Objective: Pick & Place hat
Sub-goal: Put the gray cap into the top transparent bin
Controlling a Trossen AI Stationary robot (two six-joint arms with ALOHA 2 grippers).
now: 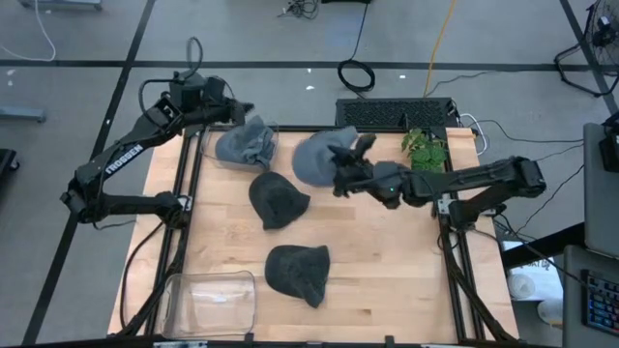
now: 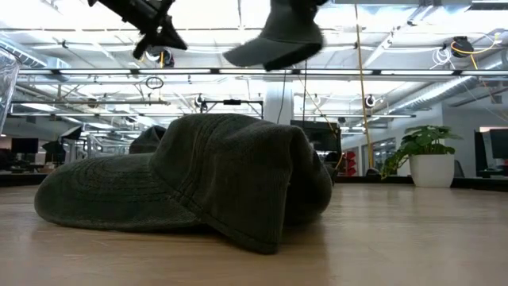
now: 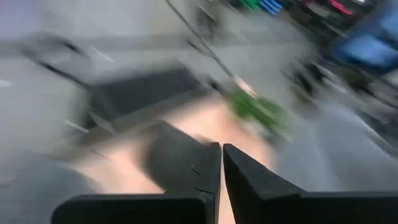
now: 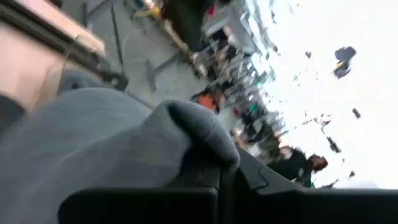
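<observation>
Right gripper [image 1: 340, 166] reaches over the rear middle of the desk [image 1: 387, 261]. Its jaws are pinching a grey hat [image 1: 317, 157] by a fold of fabric; the right wrist view shows cloth bunched between the fingers [image 4: 205, 177]. The hat is lifted: in the low view it hangs clear above the desk surface, crown up, brim tilted down toward that picture's left. In the high view its long axis runs roughly left-right, with the bulk of the cloth on the side away from the right arm.

Left gripper [image 1: 244, 111] sits at the rear left corner of the desk, just beside a second grey hat [image 1: 247, 145] lying crumpled there. The left wrist view shows its jaws pressed together, nothing between them.

Two dark hats lie flat on the desk: one [image 1: 279, 200] near the middle, another [image 1: 298, 273] nearer the front edge. The front one fills the low view and hides most of what lies behind it.

A clear plastic bin [image 1: 211, 302] stands at the front left corner; its front edge is just inside the frame. A potted plant [image 1: 426, 150] stands at the rear right.

The left wrist view is heavily blurred; its background details cannot be made out. Exact grip point on the hat is hidden by the fabric.
</observation>
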